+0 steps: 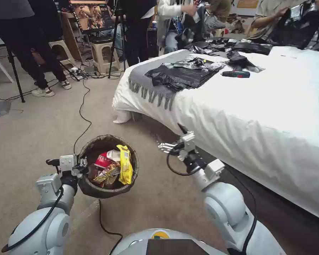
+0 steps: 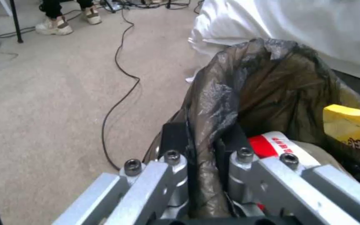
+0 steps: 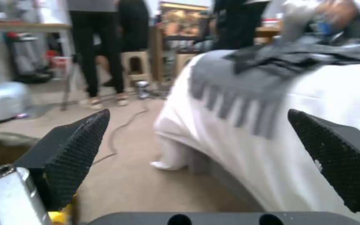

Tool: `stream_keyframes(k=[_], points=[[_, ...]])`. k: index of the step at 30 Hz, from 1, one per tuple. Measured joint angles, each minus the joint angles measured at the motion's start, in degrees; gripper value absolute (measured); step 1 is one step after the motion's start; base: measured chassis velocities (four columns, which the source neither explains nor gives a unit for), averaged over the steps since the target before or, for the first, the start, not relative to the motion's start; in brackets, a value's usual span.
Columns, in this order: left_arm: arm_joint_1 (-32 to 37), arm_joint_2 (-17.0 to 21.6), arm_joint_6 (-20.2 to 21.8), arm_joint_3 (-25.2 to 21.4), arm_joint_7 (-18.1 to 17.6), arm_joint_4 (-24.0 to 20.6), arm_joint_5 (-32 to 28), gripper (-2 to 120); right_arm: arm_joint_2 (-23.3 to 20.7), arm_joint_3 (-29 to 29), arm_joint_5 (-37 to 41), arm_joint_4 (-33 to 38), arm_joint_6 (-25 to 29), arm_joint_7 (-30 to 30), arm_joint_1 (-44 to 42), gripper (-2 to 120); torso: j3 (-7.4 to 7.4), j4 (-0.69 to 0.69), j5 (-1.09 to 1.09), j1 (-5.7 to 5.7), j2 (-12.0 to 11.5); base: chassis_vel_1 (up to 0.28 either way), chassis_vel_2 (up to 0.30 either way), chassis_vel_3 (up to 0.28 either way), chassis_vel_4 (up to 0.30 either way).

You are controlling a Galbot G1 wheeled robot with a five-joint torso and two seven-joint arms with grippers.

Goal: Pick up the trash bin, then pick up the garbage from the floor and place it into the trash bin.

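Fingers (image 2: 176,137) pinch trash bin (image 1: 108,191) rim; garbage (image 1: 111,166) inside.

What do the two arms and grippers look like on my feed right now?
Both arms have rounded, silver-grey shells with black joints and a loose black cable looped along each forearm. The left gripper has bare aluminium linkage bars with dark socket screws and black fingers. The right gripper has wide black finger pads with a fine dotted grip texture, on a metal bracket.
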Motion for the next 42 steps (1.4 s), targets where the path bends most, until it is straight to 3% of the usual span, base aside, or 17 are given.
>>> stream_keyframes(k=[17, 27, 42], points=[[0.0, 0.2, 0.3, -0.5, -0.2, 0.0, -1.0, 7, 3.8, 14.2, -5.7, 1.9, 8.1, -1.3, -14.6, 100, 0.0, 0.01, 0.0, 0.0, 0.0, 0.0, 0.0, 0.0, 0.0], [0.1, 0.1, 0.4, -0.5, -0.2, 0.0, -1.1, 7, 5.1, 17.8, -5.6, 2.4, 12.1, -1.2, -21.4, 100, 0.0, 0.0, 0.0, 0.0, 0.0, 0.0, 0.0, 0.0, 0.0], [0.5, 0.0, 0.8, -0.4, -0.2, 0.0, -1.7, 7, 5.4, 18.7, -5.3, 2.5, 13.3, -0.6, -22.4, 100, 0.0, 0.01, -0.01, 0.0, 0.0, 0.0, 0.0, 0.0, 0.0]])
